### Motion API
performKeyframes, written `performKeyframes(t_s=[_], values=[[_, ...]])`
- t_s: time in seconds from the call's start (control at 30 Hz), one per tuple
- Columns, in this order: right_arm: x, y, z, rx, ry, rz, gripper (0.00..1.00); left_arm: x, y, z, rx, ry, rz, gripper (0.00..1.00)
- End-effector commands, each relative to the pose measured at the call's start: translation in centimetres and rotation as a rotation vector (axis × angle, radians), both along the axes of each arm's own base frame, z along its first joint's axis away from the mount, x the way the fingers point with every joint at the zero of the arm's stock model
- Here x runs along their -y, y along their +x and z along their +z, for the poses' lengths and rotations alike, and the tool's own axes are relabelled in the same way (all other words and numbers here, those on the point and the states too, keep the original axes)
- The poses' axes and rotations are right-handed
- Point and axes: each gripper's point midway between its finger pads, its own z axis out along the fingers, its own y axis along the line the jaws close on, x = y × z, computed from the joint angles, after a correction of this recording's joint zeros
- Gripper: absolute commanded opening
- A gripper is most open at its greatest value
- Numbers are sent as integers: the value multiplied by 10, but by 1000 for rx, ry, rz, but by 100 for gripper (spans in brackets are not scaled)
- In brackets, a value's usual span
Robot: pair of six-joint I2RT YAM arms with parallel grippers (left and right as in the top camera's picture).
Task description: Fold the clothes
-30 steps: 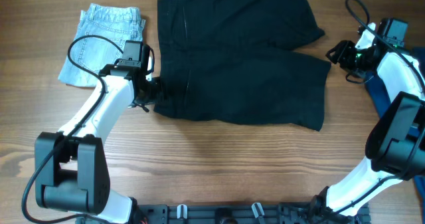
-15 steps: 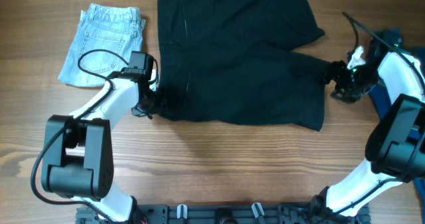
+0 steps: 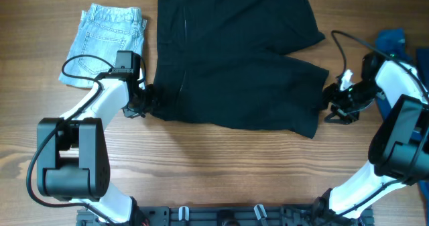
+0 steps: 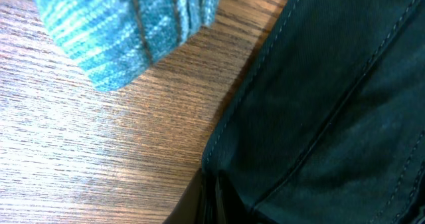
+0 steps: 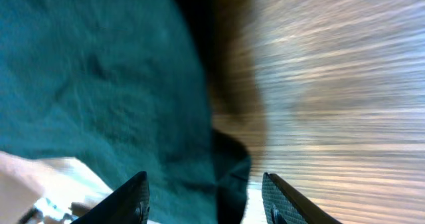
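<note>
The large black shorts [image 3: 234,65] lie spread across the table's middle, waistband to the left and both legs to the right. My left gripper [image 3: 149,105] is shut on the waistband's near-left corner. In the left wrist view the jaws [image 4: 214,201] pinch the dark seam edge [image 4: 229,151]. My right gripper [image 3: 330,106] sits at the near leg's hem, open. In the right wrist view its fingers [image 5: 136,197] straddle the hem corner [image 5: 229,177] of the black fabric [image 5: 99,84].
Folded pale-blue denim shorts [image 3: 104,41] lie at the back left, just beyond my left arm; they also show in the left wrist view [image 4: 126,24]. A royal-blue garment [image 3: 389,39] lies at the right edge behind my right arm. Bare wood [image 3: 221,165] spans the table front.
My left gripper closed on the waistband corner and drew it slightly left. My right gripper came down and left to the near leg's hem, which has shifted left.
</note>
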Motion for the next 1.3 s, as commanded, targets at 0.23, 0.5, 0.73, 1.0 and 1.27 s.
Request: performKeyframes(t_s=[0.23,0.5,0.73,1.0,1.27], values=[[19,4,8,23,-203,16,4,-8,-7,-15,-35,21,24,4],[63,17,63,71,-381,-27,50,-17,-6,-16,-32,73,30,4],[29,-11,34,-15,-252,-15,62,-17,-5,-13,-26,73,31,18],[-30,-55,0,-67,49,-2,66,-17,-3,-7,-6,72,31,40],[-39,-32,-21,0,87,-187,58,-17,-1,-6,1,72,32,42]])
